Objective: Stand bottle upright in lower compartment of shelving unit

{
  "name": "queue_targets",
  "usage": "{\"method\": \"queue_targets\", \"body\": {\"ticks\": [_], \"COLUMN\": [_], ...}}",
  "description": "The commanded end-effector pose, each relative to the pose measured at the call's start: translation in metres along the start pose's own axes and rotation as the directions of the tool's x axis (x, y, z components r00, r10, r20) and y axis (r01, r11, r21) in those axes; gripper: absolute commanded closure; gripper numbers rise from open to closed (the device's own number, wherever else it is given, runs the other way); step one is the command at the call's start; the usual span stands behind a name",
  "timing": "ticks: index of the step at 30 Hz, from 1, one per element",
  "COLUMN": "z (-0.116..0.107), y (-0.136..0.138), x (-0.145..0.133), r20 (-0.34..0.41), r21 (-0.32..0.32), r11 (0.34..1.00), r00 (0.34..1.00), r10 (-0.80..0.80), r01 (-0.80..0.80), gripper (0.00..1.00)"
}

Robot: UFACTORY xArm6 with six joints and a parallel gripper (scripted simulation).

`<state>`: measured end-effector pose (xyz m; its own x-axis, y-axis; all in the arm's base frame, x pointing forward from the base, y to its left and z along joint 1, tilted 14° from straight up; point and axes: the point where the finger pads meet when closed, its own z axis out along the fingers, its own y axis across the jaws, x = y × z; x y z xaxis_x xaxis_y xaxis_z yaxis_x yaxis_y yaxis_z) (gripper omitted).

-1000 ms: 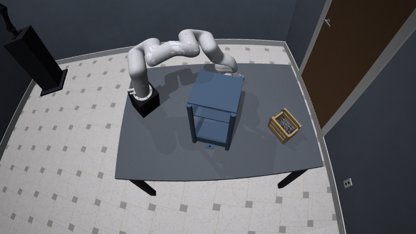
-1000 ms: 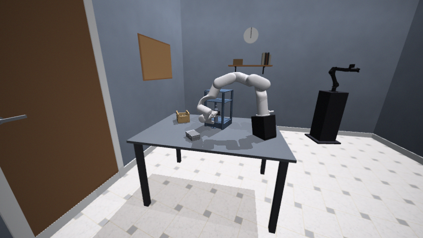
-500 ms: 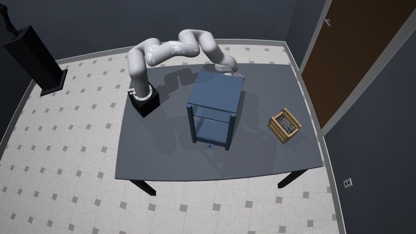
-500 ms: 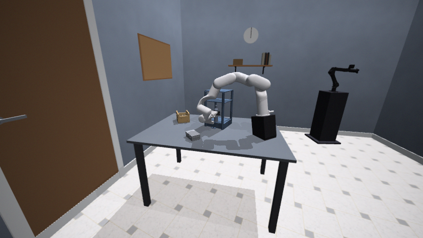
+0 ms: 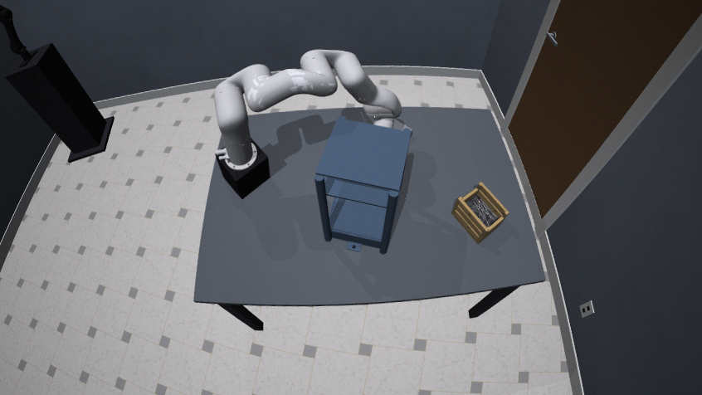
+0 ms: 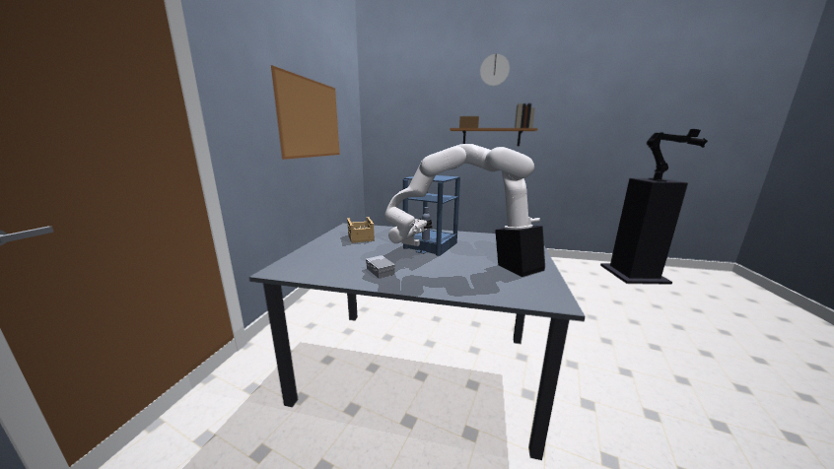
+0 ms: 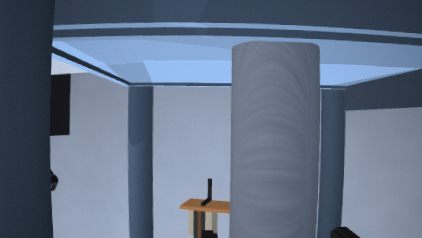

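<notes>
The grey bottle (image 7: 275, 140) (image 6: 428, 230) stands upright in the lower compartment of the blue shelving unit (image 5: 365, 152) (image 6: 448, 201) (image 7: 140, 160). In the wrist view it fills the middle of the frame, with the compartment's floor board at the top, as this view is upside down. My gripper (image 6: 421, 229) reaches into the compartment from the unit's side, level with the bottle. Its fingers stand open around the bottle and do not grip it. In the top view the unit's top hides both the gripper and the bottle.
A wooden crate (image 5: 480, 212) (image 6: 360, 229) with metal parts stands on the table (image 5: 275, 265) (image 6: 466, 286) beside the unit. A small grey box (image 6: 380, 265) lies near the table's edge. The arm's black base (image 5: 244, 169) (image 6: 520, 249) stands on the other side.
</notes>
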<state>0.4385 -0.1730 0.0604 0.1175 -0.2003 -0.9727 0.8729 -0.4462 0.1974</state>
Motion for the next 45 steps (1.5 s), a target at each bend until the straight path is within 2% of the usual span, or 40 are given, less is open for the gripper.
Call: {"method": "queue_targets", "body": {"ticks": [1, 27, 45], "z": [-0.011, -0.084, -0.107], "y": [0.001, 0.001, 0.001], "x": [-0.001, -0.001, -0.001], "r20": [-0.001, -0.001, -0.001], "r21": [0.0, 0.0, 0.0], "r11": [1.0, 1.0, 1.0], "r00": [1.0, 1.0, 1.0], "r10": [0.003, 0.003, 0.003], "r01": [-0.003, -0.003, -0.003], "gripper": [0.37, 0.37, 0.37]}}
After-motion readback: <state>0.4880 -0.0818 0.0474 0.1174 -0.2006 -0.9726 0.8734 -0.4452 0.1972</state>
